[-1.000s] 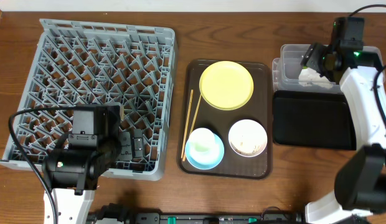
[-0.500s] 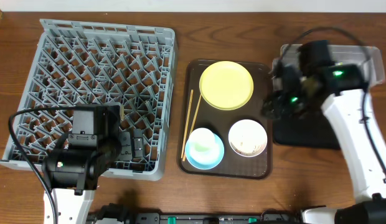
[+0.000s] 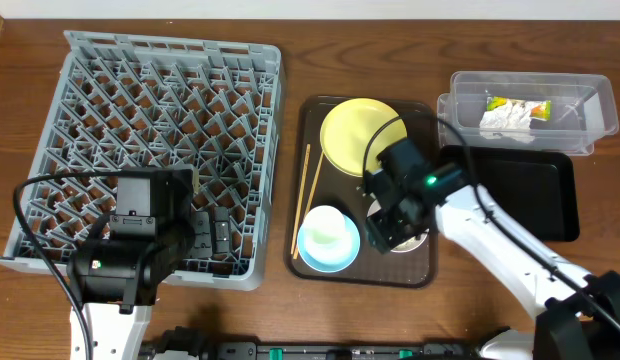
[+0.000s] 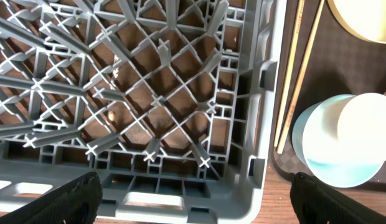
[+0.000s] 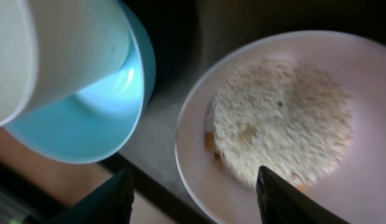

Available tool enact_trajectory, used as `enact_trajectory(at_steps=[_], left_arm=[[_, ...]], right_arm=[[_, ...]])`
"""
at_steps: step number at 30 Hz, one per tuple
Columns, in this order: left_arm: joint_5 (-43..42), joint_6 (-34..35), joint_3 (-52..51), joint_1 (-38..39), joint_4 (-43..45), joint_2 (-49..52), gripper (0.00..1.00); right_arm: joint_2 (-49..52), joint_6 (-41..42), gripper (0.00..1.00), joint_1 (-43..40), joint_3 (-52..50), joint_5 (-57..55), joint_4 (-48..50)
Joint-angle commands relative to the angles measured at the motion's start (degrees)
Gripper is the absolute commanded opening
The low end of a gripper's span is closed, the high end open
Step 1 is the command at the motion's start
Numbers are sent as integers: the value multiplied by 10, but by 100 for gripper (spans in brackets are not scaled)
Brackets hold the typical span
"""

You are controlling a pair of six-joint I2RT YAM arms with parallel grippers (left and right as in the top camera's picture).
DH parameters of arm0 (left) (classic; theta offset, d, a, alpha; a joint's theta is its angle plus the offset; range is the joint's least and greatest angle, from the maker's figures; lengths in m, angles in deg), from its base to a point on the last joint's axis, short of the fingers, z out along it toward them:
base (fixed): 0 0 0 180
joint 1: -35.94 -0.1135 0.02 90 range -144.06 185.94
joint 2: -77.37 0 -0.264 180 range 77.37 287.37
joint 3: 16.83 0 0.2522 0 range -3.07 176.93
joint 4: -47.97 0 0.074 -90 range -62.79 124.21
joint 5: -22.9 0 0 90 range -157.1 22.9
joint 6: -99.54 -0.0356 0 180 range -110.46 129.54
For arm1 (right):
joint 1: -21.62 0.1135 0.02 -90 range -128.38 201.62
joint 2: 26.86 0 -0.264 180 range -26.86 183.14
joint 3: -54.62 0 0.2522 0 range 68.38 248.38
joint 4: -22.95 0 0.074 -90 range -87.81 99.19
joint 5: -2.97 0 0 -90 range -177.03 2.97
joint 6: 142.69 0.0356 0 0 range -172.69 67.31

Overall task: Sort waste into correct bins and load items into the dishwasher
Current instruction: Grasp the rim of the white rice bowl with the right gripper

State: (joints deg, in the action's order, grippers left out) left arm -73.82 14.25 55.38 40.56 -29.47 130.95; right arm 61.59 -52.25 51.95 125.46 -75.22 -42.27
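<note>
My right gripper (image 3: 392, 226) (image 5: 197, 200) is open, low over the near rim of the white bowl (image 3: 422, 238) (image 5: 355, 180), which holds pale rice crumbs (image 5: 280, 118). Beside it the light blue bowl (image 3: 308, 254) (image 5: 112, 106) holds the small white cup (image 3: 328, 228) (image 5: 56, 50). The yellow-green plate (image 3: 350, 135) and chopsticks (image 3: 308, 195) lie on the brown tray (image 3: 425, 270). The wrapper (image 3: 516, 103) and tissue (image 3: 504, 121) lie in the clear tub (image 3: 580, 125). My left gripper (image 4: 193, 204) is open over the front right corner of the grey rack (image 3: 160, 130) (image 4: 155, 99).
The black tray (image 3: 535, 195) lies right of the brown tray, in front of the clear tub. My right arm stretches across the black tray's left part. The blue bowl, cup and chopsticks also show at the right of the left wrist view (image 4: 342, 143).
My right arm has swung from the clear tub at the back right down and left to the white bowl. The tissue now lies in the tub. The left arm has not moved.
</note>
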Motion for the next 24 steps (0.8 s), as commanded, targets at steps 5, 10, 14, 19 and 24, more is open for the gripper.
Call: enact_trajectory(at_steps=[5,10,14,19,24], left_arm=[[-1,5,11,1,-2,0,96],[-1,5,11,1,-2,0,96],[-1,5,11,1,-2,0,96],[-1,5,11,1,-2,0,96],[-1,5,11,1,-2,0,97]], right_arm=[[1,53,48,44,-66,-41,84],[1,64,40,54,-96,-41,113],[1,82,29,54,-114,-41,135],[1,83,15,54,-117,-41,141],[0,90,6,54,-103,-41,148]])
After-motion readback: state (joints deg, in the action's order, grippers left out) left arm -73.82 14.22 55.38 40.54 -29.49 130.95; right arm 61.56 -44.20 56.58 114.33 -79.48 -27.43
